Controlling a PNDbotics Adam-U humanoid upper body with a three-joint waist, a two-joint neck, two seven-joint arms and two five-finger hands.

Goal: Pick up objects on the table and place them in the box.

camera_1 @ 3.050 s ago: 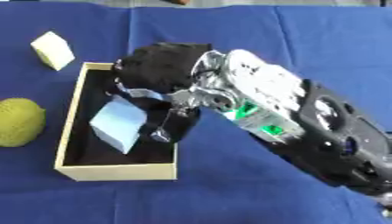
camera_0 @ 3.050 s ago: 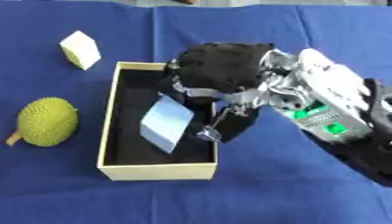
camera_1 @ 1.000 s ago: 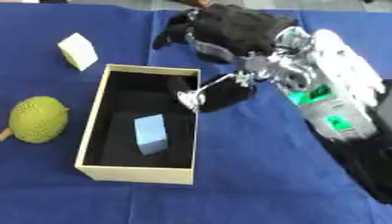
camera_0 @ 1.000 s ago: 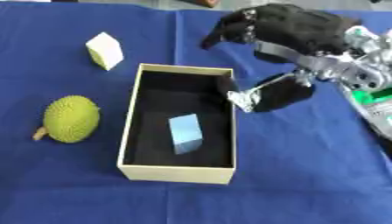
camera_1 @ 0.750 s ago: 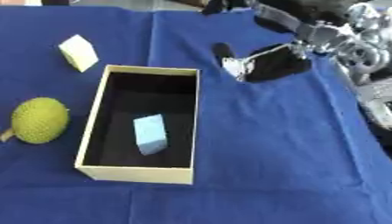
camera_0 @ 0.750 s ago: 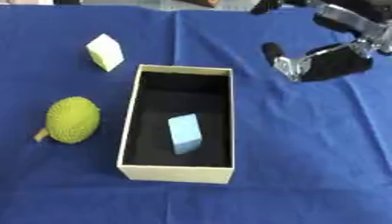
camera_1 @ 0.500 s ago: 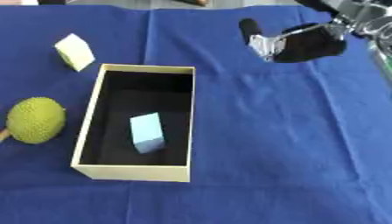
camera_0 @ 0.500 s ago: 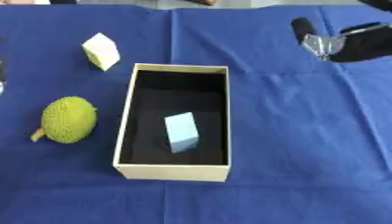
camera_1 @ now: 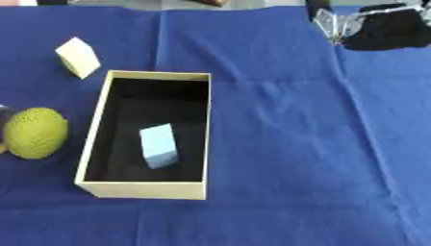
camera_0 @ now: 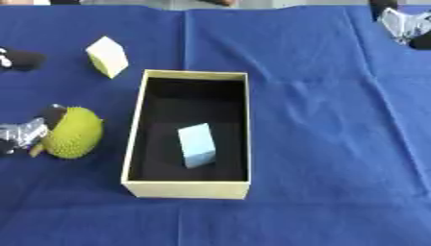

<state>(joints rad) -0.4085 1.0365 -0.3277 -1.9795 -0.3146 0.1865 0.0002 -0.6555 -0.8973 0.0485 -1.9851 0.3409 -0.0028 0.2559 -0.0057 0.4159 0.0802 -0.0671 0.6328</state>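
A cream box [camera_0: 187,188] with a black inside lies in the middle of the blue cloth, and a light blue block [camera_0: 196,145] leans inside it. A bumpy green fruit [camera_0: 76,133] sits left of the box, and a cream cube [camera_0: 107,56] lies beyond it at the far left. My left hand [camera_0: 23,134] reaches in from the left edge, open, one dark fingertip above the fruit's left side and another part [camera_0: 20,58] showing higher up. At the top right corner my right hand [camera_1: 380,28] hangs open and holds nothing.
The blue tablecloth [camera_1: 286,144] covers the whole table, with folds right of the box. A wide stretch of cloth lies between the box and my right hand.
My right hand has let the blue block go in the box and drawn back up and to the right. My left hand has come in from the left edge beside the green fruit.
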